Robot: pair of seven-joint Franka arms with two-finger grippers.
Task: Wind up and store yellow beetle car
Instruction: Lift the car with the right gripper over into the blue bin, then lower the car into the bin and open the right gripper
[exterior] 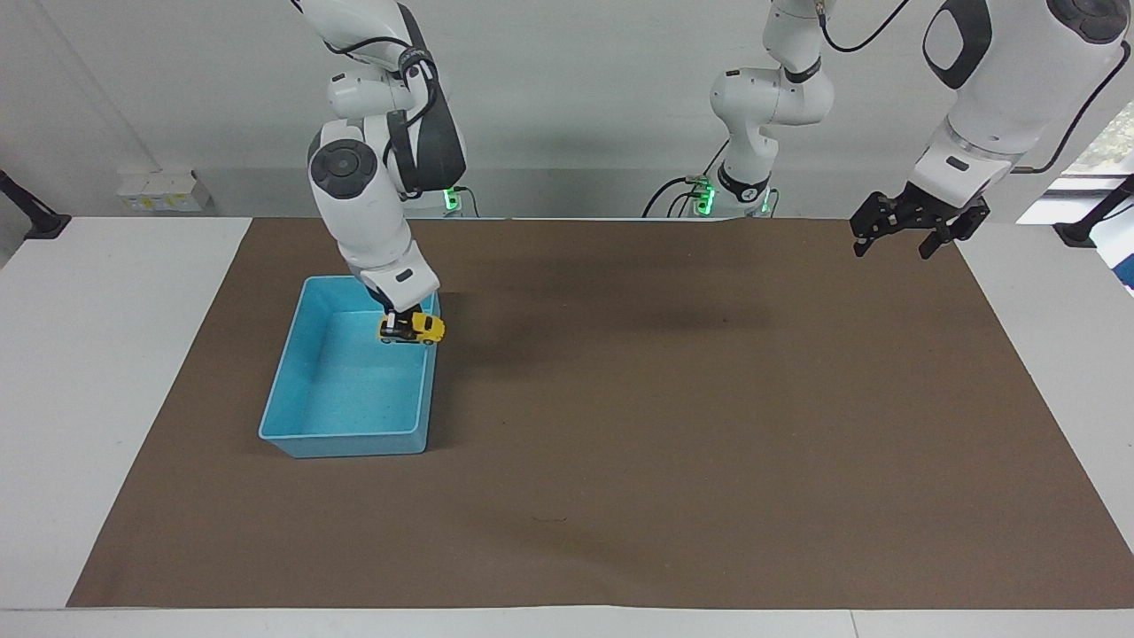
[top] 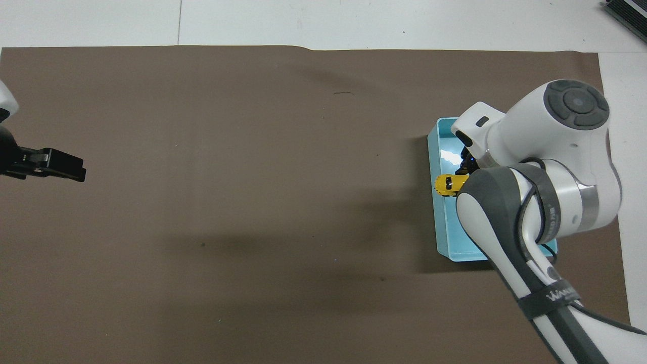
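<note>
The yellow beetle car (exterior: 412,328) is a tiny bright yellow toy with dark windows. My right gripper (exterior: 395,322) is shut on it and holds it in the air over the blue bin (exterior: 301,390), above the bin's wall on the side toward the left arm's end. In the overhead view the car (top: 447,184) shows over that wall of the bin (top: 432,151), with the right arm covering much of the bin. My left gripper (exterior: 904,232) waits raised over the mat's edge at the left arm's end, its fingers spread; it also shows in the overhead view (top: 71,169).
A brown mat (exterior: 673,425) covers most of the white table (exterior: 97,354). The blue bin holds nothing that I can see.
</note>
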